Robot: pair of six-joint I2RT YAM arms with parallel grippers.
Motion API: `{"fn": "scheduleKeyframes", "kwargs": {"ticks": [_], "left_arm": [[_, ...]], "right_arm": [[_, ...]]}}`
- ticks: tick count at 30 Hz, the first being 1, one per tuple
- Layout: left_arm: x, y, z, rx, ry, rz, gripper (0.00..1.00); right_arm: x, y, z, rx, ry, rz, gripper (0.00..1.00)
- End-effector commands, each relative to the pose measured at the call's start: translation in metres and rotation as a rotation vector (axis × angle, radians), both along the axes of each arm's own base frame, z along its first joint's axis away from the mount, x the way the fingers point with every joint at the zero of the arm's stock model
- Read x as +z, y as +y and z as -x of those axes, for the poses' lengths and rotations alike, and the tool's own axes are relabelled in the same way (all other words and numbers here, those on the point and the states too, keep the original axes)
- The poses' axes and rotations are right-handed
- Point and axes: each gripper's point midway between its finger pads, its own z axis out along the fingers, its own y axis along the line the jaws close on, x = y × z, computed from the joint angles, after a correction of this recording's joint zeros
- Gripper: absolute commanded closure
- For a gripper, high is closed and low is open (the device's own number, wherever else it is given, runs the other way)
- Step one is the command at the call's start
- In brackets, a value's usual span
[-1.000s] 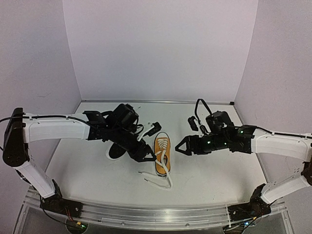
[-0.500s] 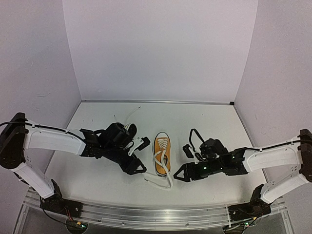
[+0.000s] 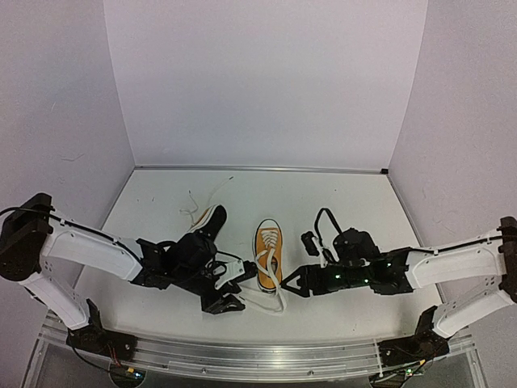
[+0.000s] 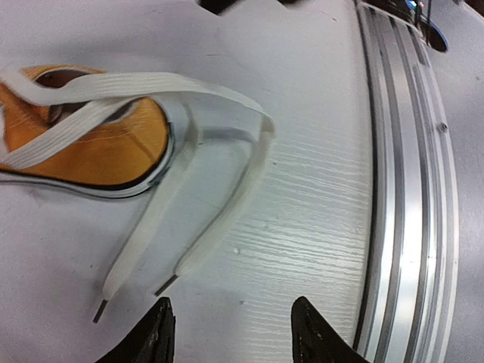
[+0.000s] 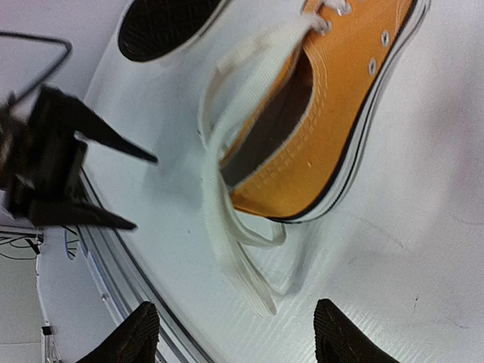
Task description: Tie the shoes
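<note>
The orange shoe (image 3: 270, 252) stands sole-down at mid-bench (image 3: 355, 206). Its long axis runs near-to-far, with the toe toward the far side and the heel and opening toward the near edge. The second shoe (image 3: 208, 225) lies just to its left, tipped so that the black sole shows, with its long axis on a diagonal. Which end is the toe cannot be told. The laces (image 4: 219, 219) of the orange shoe leave the opening, cross, and trail onto the bench past the heel, both tips lying flat and near each other. Expect the laces to be limp, flat and light, and the shoe light enough to slide when a lace is pulled. Take hold where the strand arches clear of the bench, not at the flat tips. The left gripper (image 4: 236, 336) is spread wide and empty, low, just short of the lace tips. The right gripper (image 5: 234, 336) is likewise spread and empty, near the heel.
</note>
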Motion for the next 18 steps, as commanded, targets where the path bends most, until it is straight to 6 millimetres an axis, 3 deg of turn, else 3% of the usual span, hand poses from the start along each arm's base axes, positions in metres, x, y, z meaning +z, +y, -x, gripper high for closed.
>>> {"fn": "scheduleKeyframes", "kwargs": {"ticks": [1, 4, 11, 15, 18], "left_arm": [[-0.001, -0.012, 0.003, -0.086, -0.117, -0.016, 0.51], [-0.004, -0.024, 0.005, -0.123, -0.119, -0.027, 0.51], [-0.034, -0.041, 0.008, -0.199, -0.142, -0.142, 0.54], [-0.043, -0.047, 0.008, -0.218, -0.144, -0.181, 0.56], [-0.05, -0.047, 0.01, -0.233, -0.124, -0.214, 0.63]], "right_arm": [[0.036, -0.005, -0.011, -0.062, -0.076, -0.046, 0.32], [0.052, -0.011, -0.015, -0.097, -0.103, -0.055, 0.32], [0.084, -0.036, -0.021, -0.208, -0.157, -0.085, 0.31], [0.092, -0.05, -0.021, -0.249, -0.177, -0.088, 0.3], [0.092, -0.054, -0.021, -0.262, -0.181, -0.083, 0.3]]}}
